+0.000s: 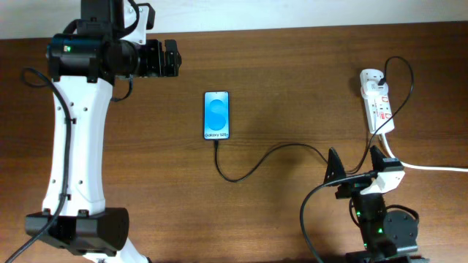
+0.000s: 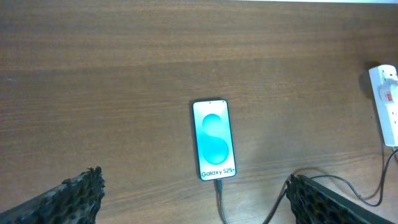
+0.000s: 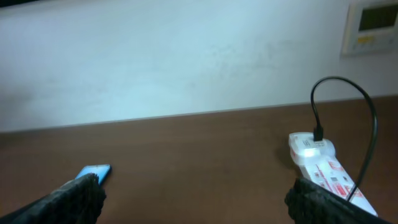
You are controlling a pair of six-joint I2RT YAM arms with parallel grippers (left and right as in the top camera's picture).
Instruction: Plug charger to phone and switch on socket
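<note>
The phone (image 1: 216,115) lies flat mid-table with its blue screen lit; it also shows in the left wrist view (image 2: 213,139) and at the lower left of the right wrist view (image 3: 93,172). The thin black charger cable (image 1: 252,169) has its plug tip in the phone's bottom edge (image 2: 218,185) and curls right to the white socket strip (image 1: 377,100), also seen in the right wrist view (image 3: 323,163). My left gripper (image 1: 162,58) is open and empty, well left of and behind the phone. My right gripper (image 1: 356,164) is open and empty, just in front of the socket.
A thick white cord (image 1: 431,169) runs from the socket's near end off to the right edge. A white wall (image 3: 186,56) stands behind the table, with a small panel (image 3: 372,23) on it at the upper right.
</note>
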